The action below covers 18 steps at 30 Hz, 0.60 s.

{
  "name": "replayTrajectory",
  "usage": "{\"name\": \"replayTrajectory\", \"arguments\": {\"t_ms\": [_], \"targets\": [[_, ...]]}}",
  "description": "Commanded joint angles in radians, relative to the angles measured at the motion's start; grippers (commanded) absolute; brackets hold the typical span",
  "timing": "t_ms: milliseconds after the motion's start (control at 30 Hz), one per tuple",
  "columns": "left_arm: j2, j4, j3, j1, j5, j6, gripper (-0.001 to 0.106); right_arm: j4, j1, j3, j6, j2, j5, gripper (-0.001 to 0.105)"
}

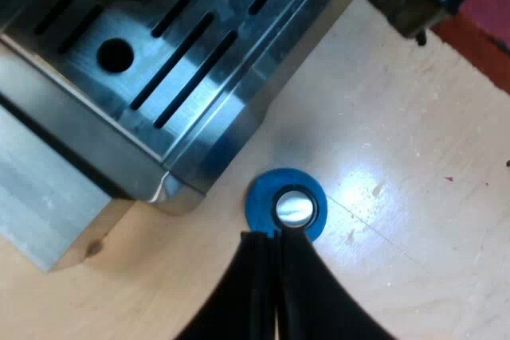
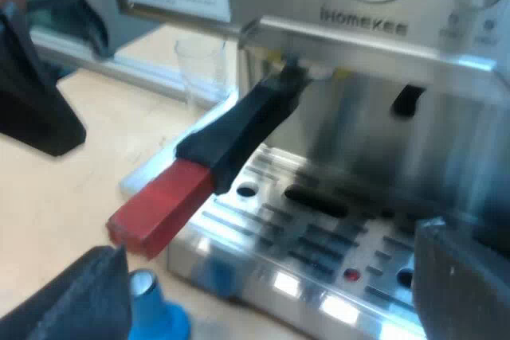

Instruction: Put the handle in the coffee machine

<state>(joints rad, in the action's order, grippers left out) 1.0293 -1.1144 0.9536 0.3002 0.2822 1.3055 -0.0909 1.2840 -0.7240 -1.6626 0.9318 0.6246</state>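
The coffee machine is seen from the front in the right wrist view, w/ dials along its top edge and a brand name on the steel panel. Below it, the slotted steel drip tray is seen from above in the left wrist view. The machine is set on a pale wooden table.

The handle is held in the machine's front, under the brand panel. Its dark shaft is angled out and down over the drip tray, and its red end is stuck out past the tray's edge. The metal part at the far end is blurred, so whether it is fully locked can't be told.

The right gripper is held in front of the tray. Its two black fingers are spread wide apart and nothing is held btwn them. It is clear of the handle.

The left gripper is held just over the table. Its fingers are pressed together, tips right beside the tamper, w/ nothing gripped.

A clear glass is stood on the table beside the machine, beyond the handle.

A blue tamper w/ a shiny metal centre is stood on the table, just off the tray's corner.
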Motion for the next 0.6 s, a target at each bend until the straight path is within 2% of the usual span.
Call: {"name": "replayTrajectory", "arguments": {"t_ms": [33,133,200,233,300,333,400,467,600], "targets": [[-0.032,-0.011,0.009,-0.017,0.01,-0.003,0.001,-0.086,-0.005,-0.04,0.008,-0.007,-0.009,0.072],[-0.077,-0.014,0.009,-0.03,0.01,0.002,0.012,-0.216,-0.005,-0.101,0.008,-0.007,-0.009,0.071],[-0.11,-0.028,0.009,-0.031,0.008,0.022,0.035,-0.28,-0.005,-0.146,0.008,-0.007,-0.044,0.071],[-0.116,-0.035,0.009,-0.031,0.008,0.023,0.042,-0.291,-0.005,-0.153,0.008,-0.007,-0.061,0.071],[-0.148,-0.049,0.009,-0.031,0.006,0.052,0.07,-0.305,-0.005,-0.186,0.008,-0.007,-0.119,0.071],[-0.156,-0.052,0.009,-0.031,0.006,0.059,0.075,-0.305,-0.005,-0.19,0.008,-0.007,-0.122,0.071],[-0.181,-0.066,0.009,-0.031,0.006,0.06,0.093,-0.305,-0.005,-0.209,0.008,-0.007,-0.161,0.071],[-0.205,-0.078,0.009,-0.031,0.01,0.06,0.099,-0.308,-0.005,-0.219,0.008,-0.007,-0.188,0.071],[-0.267,-0.085,0.009,-0.031,0.012,0.094,0.097,-0.31,-0.005,-0.231,0.008,-0.007,-0.249,0.071]]}}
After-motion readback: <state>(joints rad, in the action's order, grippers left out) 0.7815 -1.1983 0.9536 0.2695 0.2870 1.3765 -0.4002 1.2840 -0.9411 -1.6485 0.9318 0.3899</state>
